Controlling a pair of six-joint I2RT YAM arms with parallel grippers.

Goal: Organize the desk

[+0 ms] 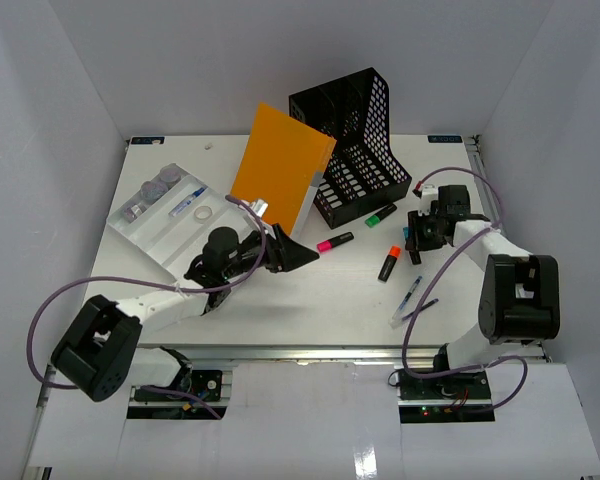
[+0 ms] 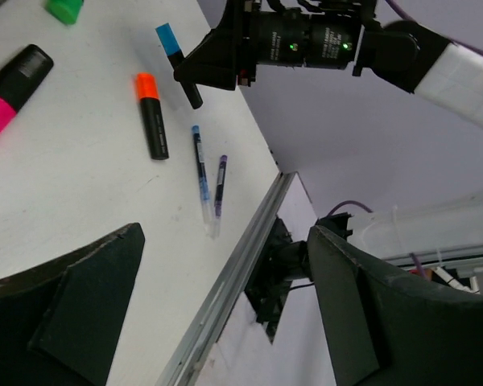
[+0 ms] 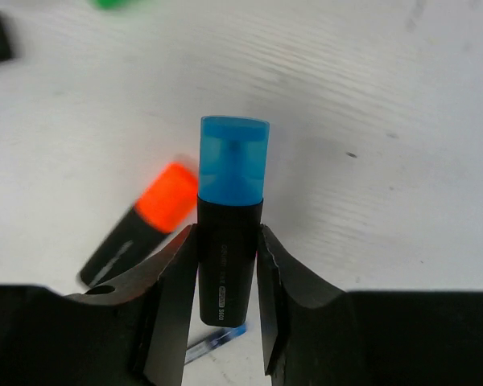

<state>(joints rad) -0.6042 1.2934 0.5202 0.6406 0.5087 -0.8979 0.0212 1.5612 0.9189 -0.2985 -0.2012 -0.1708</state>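
The desk (image 1: 310, 300) is a wide white tabletop with a metal rail (image 2: 225, 277) along its front. My right gripper (image 1: 415, 240) is shut on a blue-capped black highlighter (image 3: 229, 209), which stands cap forward between its fingers (image 3: 173, 281). An orange highlighter (image 1: 388, 263) lies just beside it on the desk. My left gripper (image 1: 298, 252) is open and empty, just left of a pink highlighter (image 1: 335, 242). A green highlighter (image 1: 381, 215) lies in front of the black rack. In the left wrist view the pink highlighter (image 2: 12, 92), the orange highlighter (image 2: 151, 117) and the held blue highlighter (image 2: 177, 60) show.
A black mesh magazine rack (image 1: 355, 140) stands at the back with an orange folder (image 1: 280, 170) leaning on it. A white compartmented tray (image 1: 150, 240) holding small items sits at the left. Two pens (image 1: 408, 300) lie near the front rail at the right.
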